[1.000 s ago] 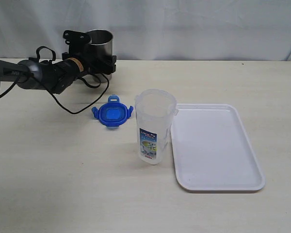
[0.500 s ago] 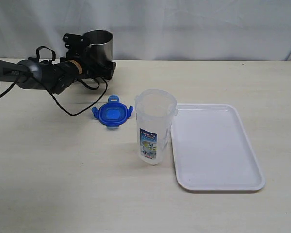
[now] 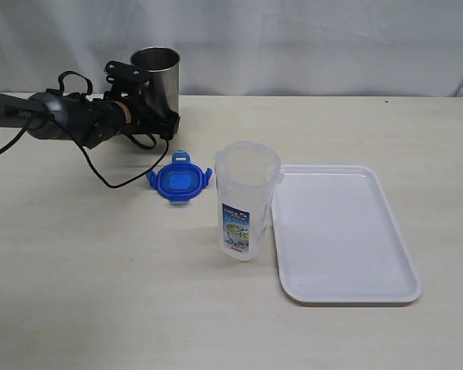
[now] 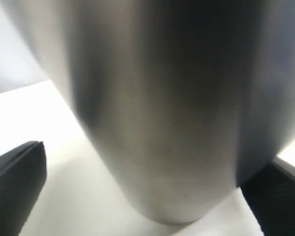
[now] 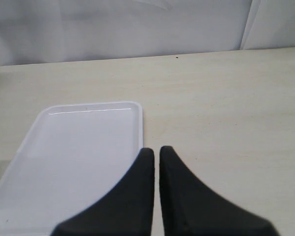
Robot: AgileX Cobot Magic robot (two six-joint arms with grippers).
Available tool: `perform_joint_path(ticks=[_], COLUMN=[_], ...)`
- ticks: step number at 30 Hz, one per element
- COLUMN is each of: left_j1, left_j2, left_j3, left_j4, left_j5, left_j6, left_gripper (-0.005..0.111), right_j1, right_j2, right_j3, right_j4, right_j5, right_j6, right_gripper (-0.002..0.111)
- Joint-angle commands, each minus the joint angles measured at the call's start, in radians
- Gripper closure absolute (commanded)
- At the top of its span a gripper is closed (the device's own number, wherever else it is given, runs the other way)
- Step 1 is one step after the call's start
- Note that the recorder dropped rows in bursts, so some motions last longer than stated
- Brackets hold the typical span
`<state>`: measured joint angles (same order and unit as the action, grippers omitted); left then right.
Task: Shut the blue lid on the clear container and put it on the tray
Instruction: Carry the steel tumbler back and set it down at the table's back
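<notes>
The blue lid (image 3: 179, 183) lies flat on the table, just left of the clear container (image 3: 245, 202). The container stands upright and uncovered, its label facing front, against the left rim of the white tray (image 3: 343, 231). My left gripper (image 3: 160, 104) is at the back left, just behind the lid. Its jaws are open on either side of a steel cup (image 4: 157, 98), with table showing between one finger (image 4: 17, 182) and the cup wall. My right gripper (image 5: 157, 150) is shut on nothing, hovering over the table beside the tray (image 5: 73, 147). It does not show in the exterior view.
The steel cup (image 3: 158, 73) stands upright at the back left near the white backdrop. A black cable (image 3: 112, 176) from the left arm loops across the table towards the lid. The tray holds nothing.
The left gripper has spread its jaws wider around the steel cup and shifted slightly right and down. The cup, lid, container and tray have stayed in place.
</notes>
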<state>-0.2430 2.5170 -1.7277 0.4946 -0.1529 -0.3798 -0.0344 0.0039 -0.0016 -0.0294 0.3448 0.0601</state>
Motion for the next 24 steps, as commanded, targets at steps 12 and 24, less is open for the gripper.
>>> perform_joint_path(ticks=[12, 24], left_j1=[-0.013, -0.011], left_j2=[-0.143, -0.256], left_j3=[0.120, 0.333], left_j4=[0.025, 0.015], left_j5=[0.115, 0.006], left_j6=[0.011, 0.009], left_gripper=[0.002, 0.002], right_j1=[0.001, 0.001], right_j2=[-0.004, -0.004], right_j3=[0.002, 0.002], right_j4=[-0.001, -0.001], right_j5=[-0.003, -0.003], right_j6=[-0.001, -0.001], right_gripper=[0.104, 0.104])
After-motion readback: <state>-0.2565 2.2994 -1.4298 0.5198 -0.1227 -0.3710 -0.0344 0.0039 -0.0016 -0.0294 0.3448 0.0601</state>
